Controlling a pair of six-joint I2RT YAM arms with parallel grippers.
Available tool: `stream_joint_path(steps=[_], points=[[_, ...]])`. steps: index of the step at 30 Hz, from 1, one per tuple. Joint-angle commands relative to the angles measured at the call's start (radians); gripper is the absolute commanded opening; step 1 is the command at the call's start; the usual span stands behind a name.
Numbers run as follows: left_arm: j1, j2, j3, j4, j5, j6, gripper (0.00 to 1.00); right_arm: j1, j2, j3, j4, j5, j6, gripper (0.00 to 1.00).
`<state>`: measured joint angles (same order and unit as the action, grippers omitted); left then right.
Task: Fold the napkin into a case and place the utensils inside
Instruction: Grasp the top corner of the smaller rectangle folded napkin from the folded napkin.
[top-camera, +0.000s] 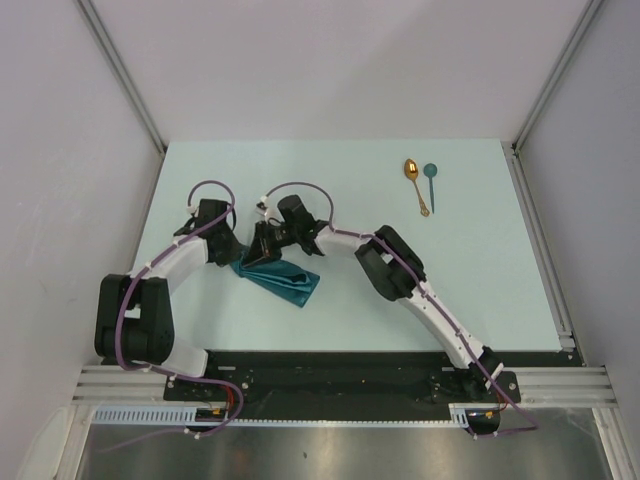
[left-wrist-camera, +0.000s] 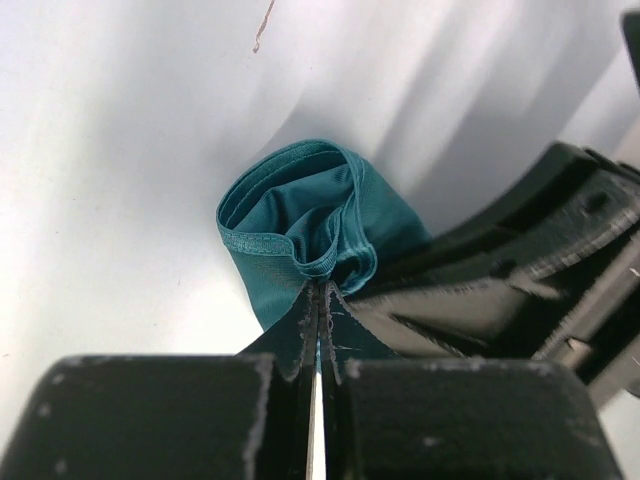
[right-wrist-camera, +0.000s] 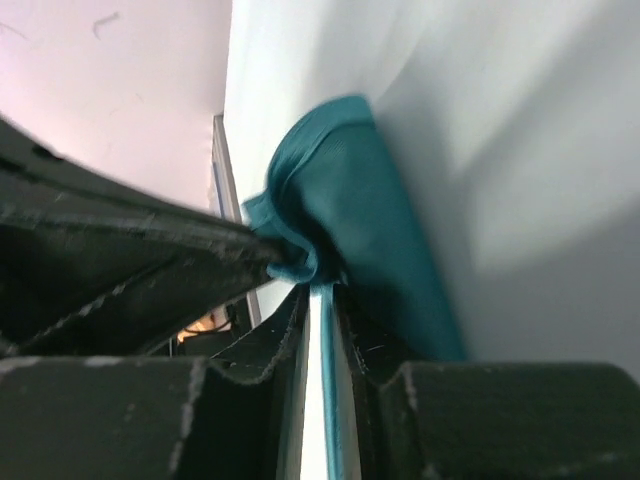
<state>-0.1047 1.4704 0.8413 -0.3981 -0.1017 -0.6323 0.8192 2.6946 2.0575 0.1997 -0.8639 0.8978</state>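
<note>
Both jaws, left and right, pinch the bunched napkin (top-camera: 285, 281) just ahead of their tips; best draw them apart evenly, low over the worktop (top-camera: 500, 260), to flatten it.

The napkin (top-camera: 285, 282) is plain teal with a bit of sheen, hem stitched in matching teal. One gold spoon (top-camera: 417, 190), one teal spoon (top-camera: 431, 190). Pale mint counter (top-camera: 480, 270), purple cables (top-camera: 300, 185).
</note>
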Motion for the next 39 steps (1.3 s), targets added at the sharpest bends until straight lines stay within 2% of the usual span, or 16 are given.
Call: stream_joint_path(steps=[1,8,22,35,39], points=[[-0.007,-0.025,0.002,0.007,-0.015,-0.024,0.0,-0.02,-0.143,-0.072,0.026,0.003,-0.036,0.2],[-0.007,-0.033,0.008,-0.002,-0.018,-0.018,0.0,-0.035,-0.157,-0.091,0.027,0.005,-0.045,0.19],[-0.007,-0.061,0.007,-0.001,-0.01,-0.02,0.0,-0.015,0.004,0.127,-0.065,0.026,-0.062,0.13],[-0.009,-0.065,-0.034,0.067,0.033,-0.049,0.0,0.035,0.045,0.131,-0.017,0.039,-0.007,0.08],[-0.009,-0.036,-0.054,0.079,0.025,-0.06,0.0,0.043,0.082,0.184,-0.045,0.051,-0.007,0.09]])
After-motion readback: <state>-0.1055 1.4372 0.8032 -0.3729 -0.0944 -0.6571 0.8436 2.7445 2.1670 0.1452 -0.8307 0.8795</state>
